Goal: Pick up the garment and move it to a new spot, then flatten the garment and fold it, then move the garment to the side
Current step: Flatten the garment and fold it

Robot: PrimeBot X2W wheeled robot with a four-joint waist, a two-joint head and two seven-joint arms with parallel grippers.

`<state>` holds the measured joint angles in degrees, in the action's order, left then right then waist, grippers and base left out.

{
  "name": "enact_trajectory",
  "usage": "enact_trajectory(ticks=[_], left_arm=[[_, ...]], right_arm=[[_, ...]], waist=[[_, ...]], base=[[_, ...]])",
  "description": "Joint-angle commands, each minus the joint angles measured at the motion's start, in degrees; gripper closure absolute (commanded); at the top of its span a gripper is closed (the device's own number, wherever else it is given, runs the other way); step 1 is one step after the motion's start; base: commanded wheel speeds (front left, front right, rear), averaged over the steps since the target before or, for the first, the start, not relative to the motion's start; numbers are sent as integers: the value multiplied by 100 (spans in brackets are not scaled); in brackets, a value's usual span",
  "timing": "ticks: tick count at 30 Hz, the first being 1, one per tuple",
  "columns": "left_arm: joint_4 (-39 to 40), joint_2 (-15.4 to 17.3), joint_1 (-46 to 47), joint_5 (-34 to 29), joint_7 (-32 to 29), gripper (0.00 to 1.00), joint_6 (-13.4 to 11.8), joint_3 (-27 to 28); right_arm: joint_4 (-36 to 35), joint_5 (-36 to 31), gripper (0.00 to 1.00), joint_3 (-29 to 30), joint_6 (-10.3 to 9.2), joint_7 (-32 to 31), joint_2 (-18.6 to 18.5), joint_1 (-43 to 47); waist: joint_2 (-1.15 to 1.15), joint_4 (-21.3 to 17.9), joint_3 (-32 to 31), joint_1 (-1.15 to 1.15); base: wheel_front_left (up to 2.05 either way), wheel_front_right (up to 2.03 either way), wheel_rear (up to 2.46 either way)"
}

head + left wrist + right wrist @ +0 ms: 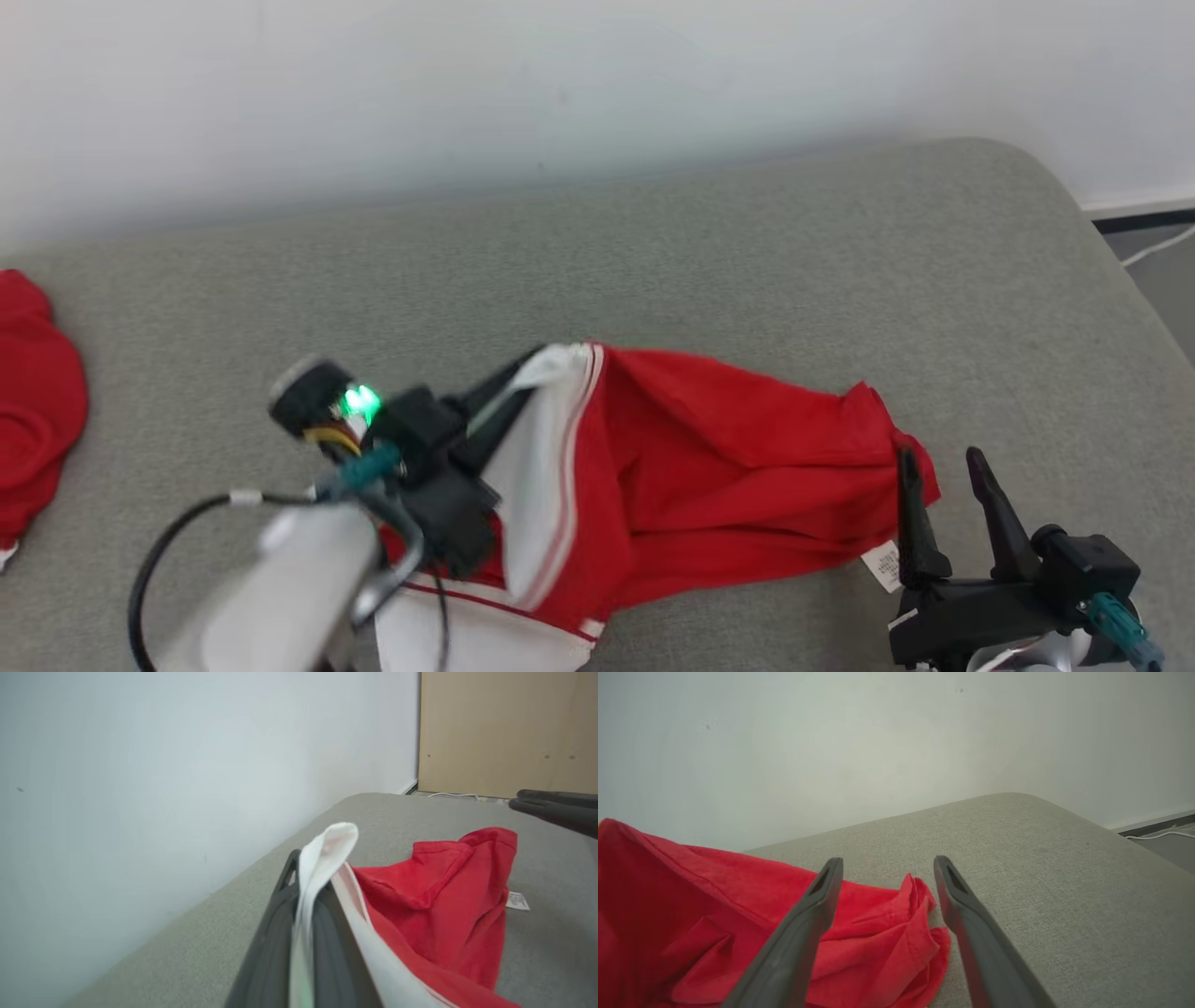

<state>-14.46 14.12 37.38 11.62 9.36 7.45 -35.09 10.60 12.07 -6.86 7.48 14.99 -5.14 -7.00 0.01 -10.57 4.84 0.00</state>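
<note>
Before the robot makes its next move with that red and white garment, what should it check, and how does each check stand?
1. Left gripper shut on the garment's white band: ok.
2. Right gripper gripping the red end: not ok; it is open, with nothing between its fingers.
3. Garment lying flat: not ok; it is bunched and creased.
4. Bare room on the grey surface beyond the garment: ok.
5. Other red cloth lies apart from the garment: ok.

even, bright, soft light; faint shadows; left wrist foreground blurred, perhaps motion.
</note>
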Motion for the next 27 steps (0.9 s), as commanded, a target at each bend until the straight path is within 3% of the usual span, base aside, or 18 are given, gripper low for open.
enact_trajectory(ticks=[1,6,12,20,27], left_arm=[[100,218,212,29,-134,100,-9,-134],[394,893,1145,464,-575,100,-9,-513],[184,1366,1772,791,-696,100,-8,-724],[-390,1608,2157,818,-378,100,-9,-953],[-1173,1734,2577,627,117,100,-74,-837]], right_arm=[[22,-15,0,-35,3,25,18,-27],[79,39,0,-106,3,24,46,-98],[143,87,0,-86,3,18,68,-132],[208,103,0,-121,3,17,83,-232],[261,120,0,-116,3,17,100,-299]], waist=[[-1,105,-94,0],[-1,51,-106,0],[-1,-112,-48,0],[-1,-376,109,0],[-1,-601,238,0]], base=[[0,0,0],[0,0,0],[0,0,0],[0,0,0],[0,0,0]])
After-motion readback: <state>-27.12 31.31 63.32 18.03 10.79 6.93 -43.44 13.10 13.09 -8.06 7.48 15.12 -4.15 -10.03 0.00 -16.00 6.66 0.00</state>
